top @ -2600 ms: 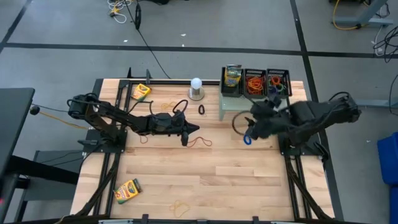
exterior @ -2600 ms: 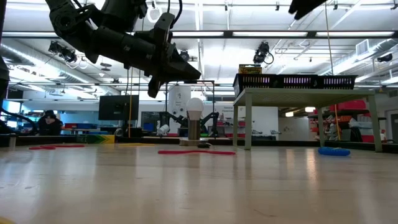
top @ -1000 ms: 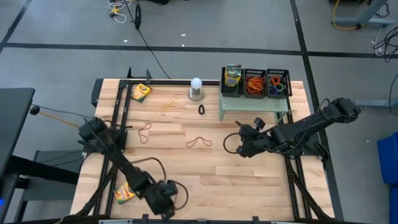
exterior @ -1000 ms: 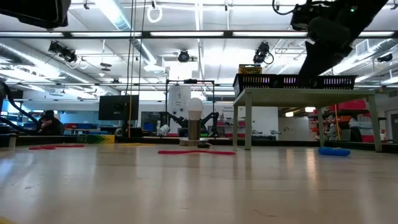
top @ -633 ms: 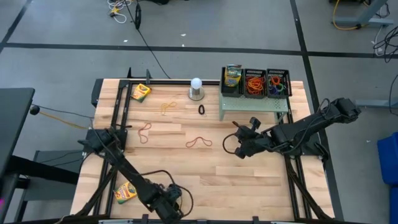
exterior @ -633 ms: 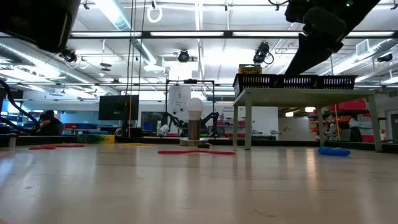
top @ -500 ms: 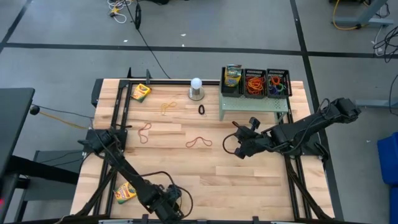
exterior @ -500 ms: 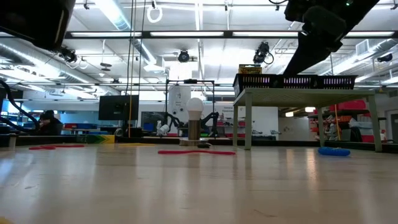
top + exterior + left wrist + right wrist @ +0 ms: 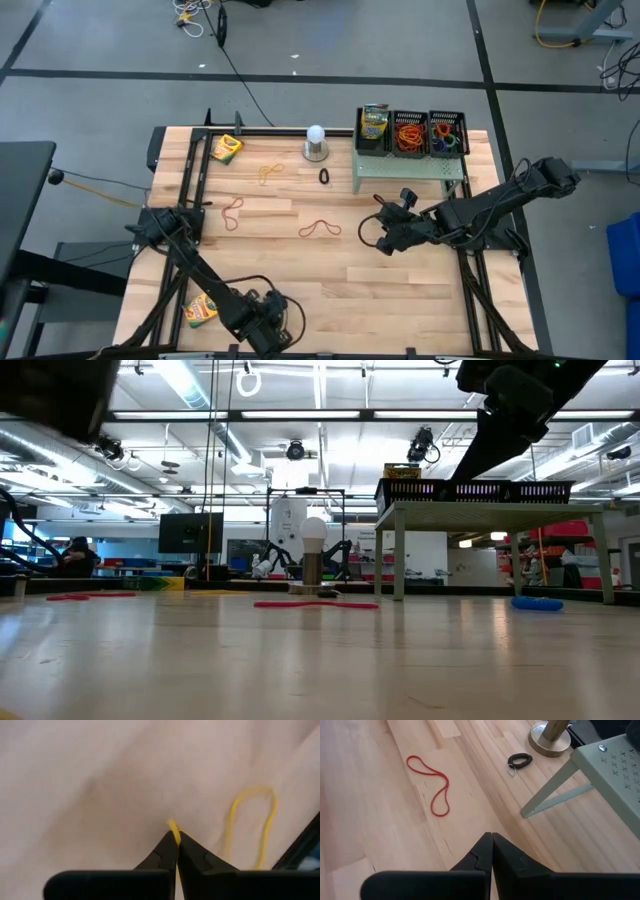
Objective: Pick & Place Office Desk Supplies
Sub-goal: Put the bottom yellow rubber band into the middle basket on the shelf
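From above, the left gripper (image 9: 268, 335) is down at the near edge of the table (image 9: 350, 290), its fingers too small here to read, with a crayon box (image 9: 202, 310) just beside the arm; the right gripper (image 9: 384, 241) hangs over mid-table near the riser (image 9: 408, 170). Loose bands lie scattered: a red band (image 9: 319, 229) at mid-table, another reddish loop (image 9: 233, 209) to its left, a tan band (image 9: 268, 172) and a small black coil (image 9: 324, 177) nearer the far edge, where a second crayon box (image 9: 226, 147) and the white ball (image 9: 316, 134) also sit. The three baskets (image 9: 411, 132) on the riser hold a crayon box and heaps of bands. The low view shows the riser (image 9: 500, 515) with baskets on top, the ball (image 9: 314, 530), a red band (image 9: 316, 604) flat on the wood and a blue one (image 9: 538, 603) by the riser's leg. In the left wrist view the left gripper (image 9: 175, 839) has its tips pressed together on a strand of a yellow band (image 9: 250, 825), the rest of the loop lying slack on the table. The right wrist view shows the right gripper (image 9: 491, 839) closed on nothing, the red band (image 9: 431, 782) and black coil (image 9: 519, 760) ahead. The band looks nearly weightless, limp and stretchy; a pinch on a single strand should do, though it may snag or slip when lifted.
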